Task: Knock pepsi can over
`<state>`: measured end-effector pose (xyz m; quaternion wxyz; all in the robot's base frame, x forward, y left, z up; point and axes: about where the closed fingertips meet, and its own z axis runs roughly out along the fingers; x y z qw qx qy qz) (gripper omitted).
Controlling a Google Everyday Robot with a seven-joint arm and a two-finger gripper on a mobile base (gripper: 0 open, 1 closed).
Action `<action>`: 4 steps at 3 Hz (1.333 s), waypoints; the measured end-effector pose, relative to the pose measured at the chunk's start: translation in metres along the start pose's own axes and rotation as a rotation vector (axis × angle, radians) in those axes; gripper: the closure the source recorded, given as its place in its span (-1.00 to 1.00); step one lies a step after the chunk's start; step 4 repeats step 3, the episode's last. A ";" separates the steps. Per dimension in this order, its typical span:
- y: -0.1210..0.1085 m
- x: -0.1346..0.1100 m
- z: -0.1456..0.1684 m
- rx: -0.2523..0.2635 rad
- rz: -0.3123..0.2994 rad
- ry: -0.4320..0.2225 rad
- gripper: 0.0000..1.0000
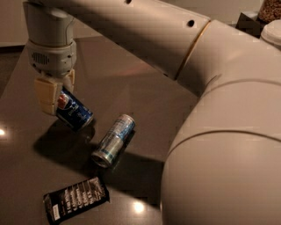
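Observation:
The pepsi can [75, 112] is dark blue with a round red-white-blue logo. It is strongly tilted at the left of the dark table [131, 94], top end up-left and bottom end down-right near the surface. My gripper [57, 91] comes down from above, its cream fingers [45, 94] on either side of the can's top end, opening.
A slimmer silver and light-blue can [113, 140] lies on its side just right of the pepsi can. A black wrapped bar [75, 200] lies at the front left. My big white arm [219, 132] fills the right side. Containers [270, 13] stand at the back right.

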<state>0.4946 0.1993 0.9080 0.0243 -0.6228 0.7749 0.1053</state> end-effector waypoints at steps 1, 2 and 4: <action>0.002 0.003 0.010 -0.016 0.009 0.034 -0.56; 0.002 -0.006 0.018 -0.022 0.012 0.006 -1.00; 0.002 -0.006 0.018 -0.022 0.012 0.005 -1.00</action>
